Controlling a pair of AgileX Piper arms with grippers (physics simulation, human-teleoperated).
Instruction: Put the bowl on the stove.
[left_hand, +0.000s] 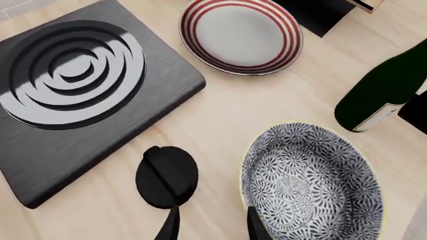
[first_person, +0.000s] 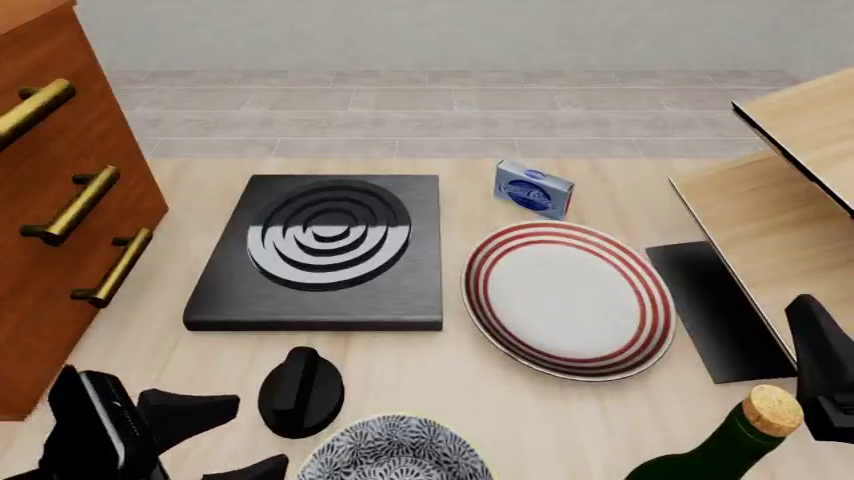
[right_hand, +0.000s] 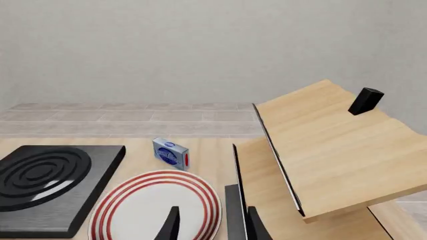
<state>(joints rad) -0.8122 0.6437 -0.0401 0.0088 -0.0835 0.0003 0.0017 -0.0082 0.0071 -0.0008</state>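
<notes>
**Two grippers apart from the bowl, stove unloaded**

Two arms sit at the near table edge. The stove (first_person: 318, 255) lies flat at the left, beside the cabinet (first_person: 54, 200). The plate (first_person: 570, 297) lies just right of it. The bowl (first_person: 394, 450) stands on the table at the near edge, apart from the stove, with the knob (first_person: 300, 393) between them. The bottle (first_person: 721, 445) stands to the bowl's right. The left gripper (left_hand: 212, 226) hangs over the bowl's rim, fingers parted, holding nothing. The right gripper (right_hand: 212, 225) hangs well to the right of the plate, fingers parted, holding nothing.
</notes>
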